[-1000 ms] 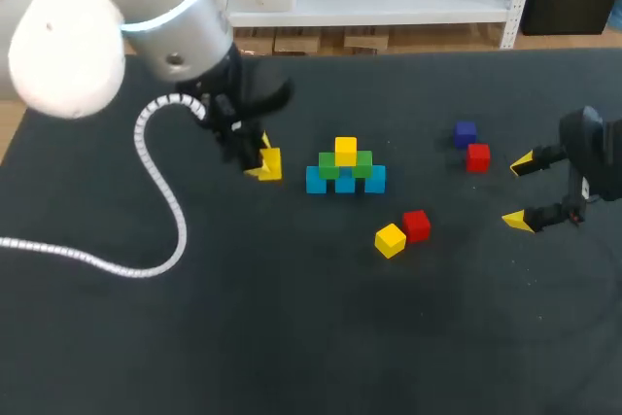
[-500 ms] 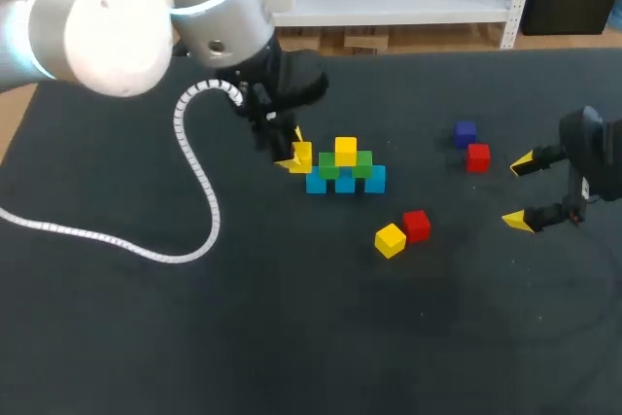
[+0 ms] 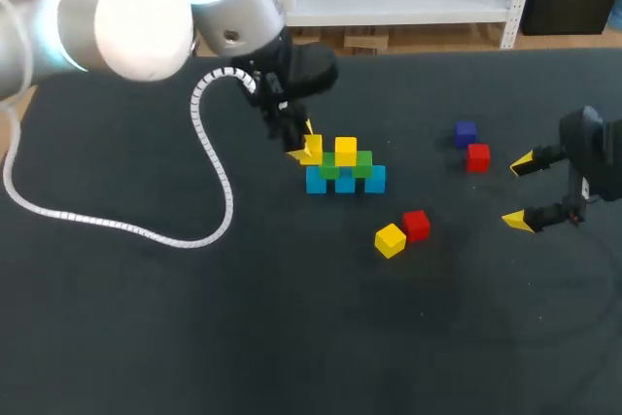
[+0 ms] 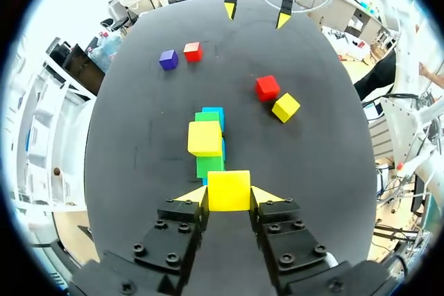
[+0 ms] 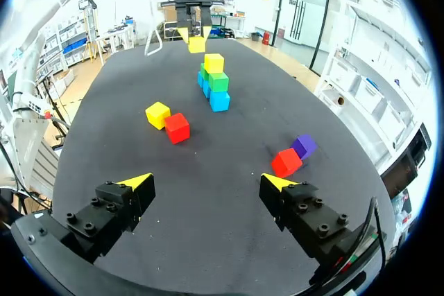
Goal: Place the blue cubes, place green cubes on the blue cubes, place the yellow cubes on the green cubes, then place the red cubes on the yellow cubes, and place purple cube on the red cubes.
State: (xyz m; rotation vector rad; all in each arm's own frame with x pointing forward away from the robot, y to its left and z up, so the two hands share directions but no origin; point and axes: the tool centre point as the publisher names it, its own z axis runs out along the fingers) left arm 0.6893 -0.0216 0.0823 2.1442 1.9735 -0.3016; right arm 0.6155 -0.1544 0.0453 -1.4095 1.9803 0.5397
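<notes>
Left gripper (image 3: 309, 150) clamped on a yellow cube (image 4: 229, 186), up beside the left end of the stack (image 3: 345, 174): blue cubes (image 3: 345, 183), green cubes (image 3: 362, 166) on them, second yellow (image 3: 346, 151) on top. My right gripper (image 3: 520, 191) sits fingers apart, holding nothing, near a red cube (image 3: 477, 156) and the purple cube (image 3: 466, 132)

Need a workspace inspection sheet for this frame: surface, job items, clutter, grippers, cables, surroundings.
surface: black table, matte.
job's things: three blue cubes in a row, two green cubes on them, stacked yellow cube on top; loose yellow cube beside near red cube; far red cube beside purple cube.
clutter: nothing seen.
grippers: left gripper shut on held yellow cube, next to the stacked yellow cube; right gripper open, holding nothing.
cables: white coiled cable hangs in the air from the left arm.
surroundings: white shelving behind the table, desks and people farther off.
</notes>
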